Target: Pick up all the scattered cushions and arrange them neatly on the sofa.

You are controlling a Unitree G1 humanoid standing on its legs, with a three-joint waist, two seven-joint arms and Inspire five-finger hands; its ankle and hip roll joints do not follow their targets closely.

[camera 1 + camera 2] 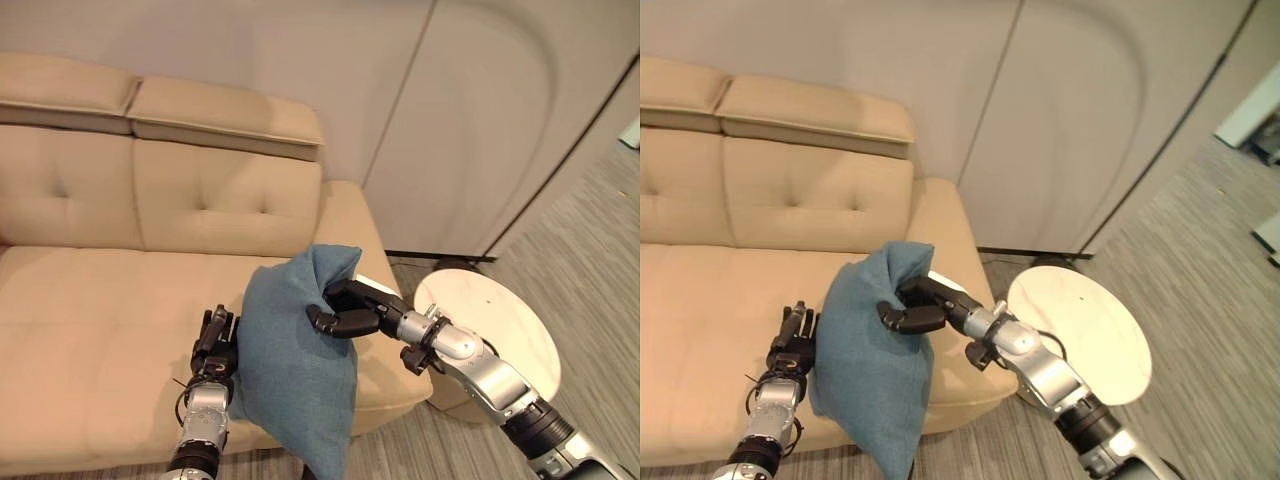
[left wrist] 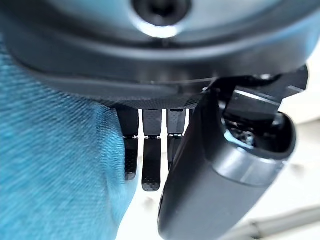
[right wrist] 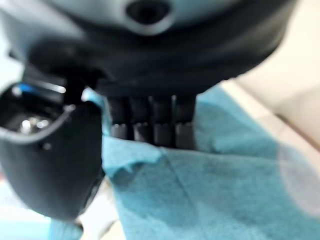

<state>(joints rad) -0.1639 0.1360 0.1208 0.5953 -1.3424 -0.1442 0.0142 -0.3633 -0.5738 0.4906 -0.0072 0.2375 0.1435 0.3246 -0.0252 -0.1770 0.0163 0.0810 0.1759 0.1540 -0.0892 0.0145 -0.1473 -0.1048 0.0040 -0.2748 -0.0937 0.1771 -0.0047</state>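
Note:
A teal-blue cushion [image 1: 295, 360] hangs over the front edge of the beige sofa [image 1: 90, 300], its lower corner dangling below the seat. My right hand [image 1: 345, 310] comes in from the right and is shut on the cushion's upper right corner, fingers and thumb pinching the cloth [image 3: 210, 175]. My left hand [image 1: 215, 345] moves with straight fingers [image 2: 150, 165] edge-on beside the cushion's left side [image 2: 55, 165], above the seat. The cushion sits between the two hands.
A round white side table [image 1: 500, 325] stands right of the sofa, just behind my right arm. Pale wall panels [image 1: 450, 120] rise behind it. Grey carpet [image 1: 590, 270] runs to the right. The sofa seat to the left is bare.

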